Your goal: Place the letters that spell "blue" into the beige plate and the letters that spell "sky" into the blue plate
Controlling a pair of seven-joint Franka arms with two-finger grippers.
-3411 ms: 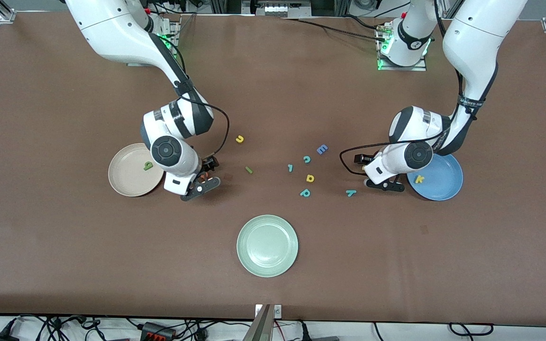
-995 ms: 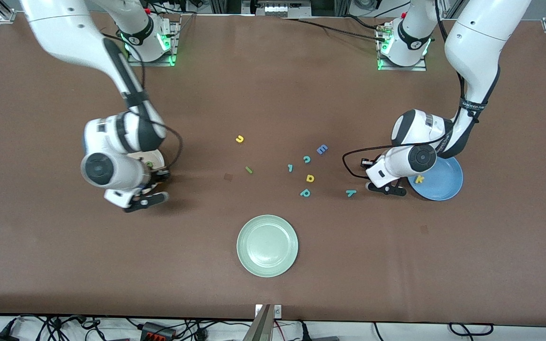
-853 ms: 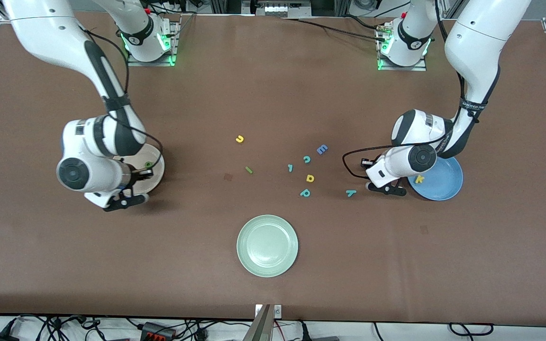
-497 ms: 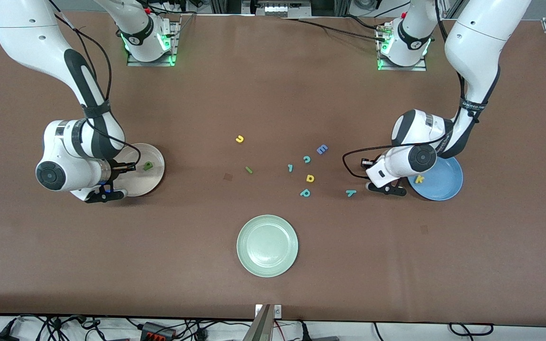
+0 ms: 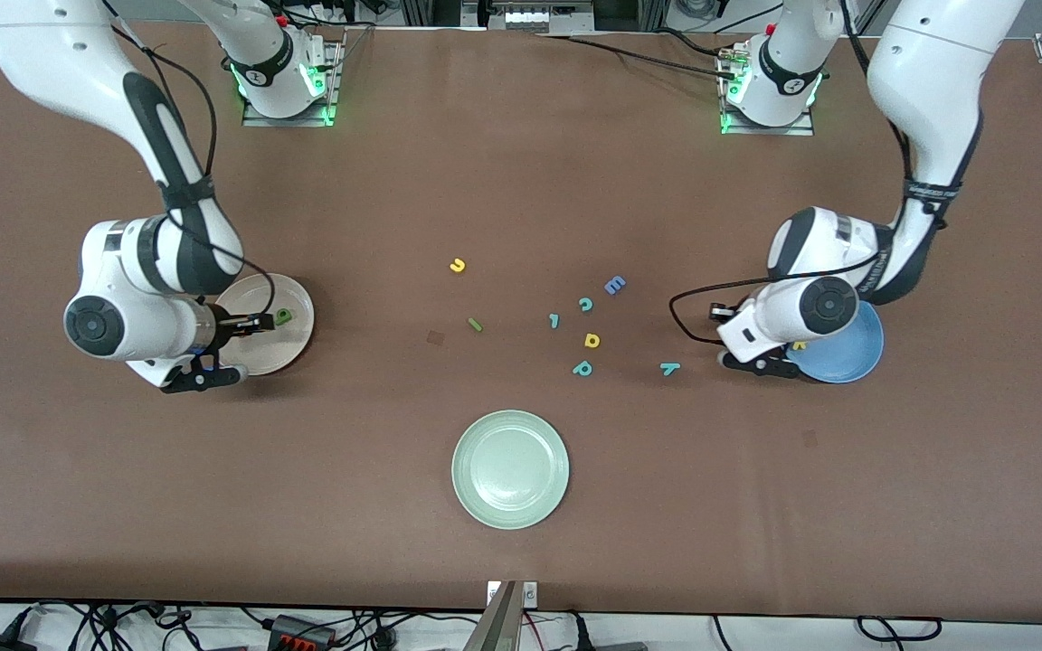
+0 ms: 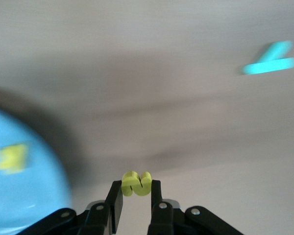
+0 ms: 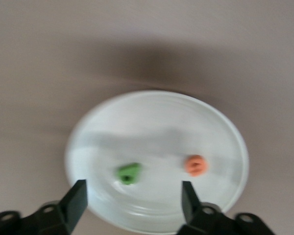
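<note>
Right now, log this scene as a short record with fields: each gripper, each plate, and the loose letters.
left gripper: shut on yellow "s", beside blue plate
right gripper: open over beige plate
beige plate contents: green "b", orange "e"
blue plate contents: yellow "k"
loose on table: yellow "u", green "l", teal "y"
</note>
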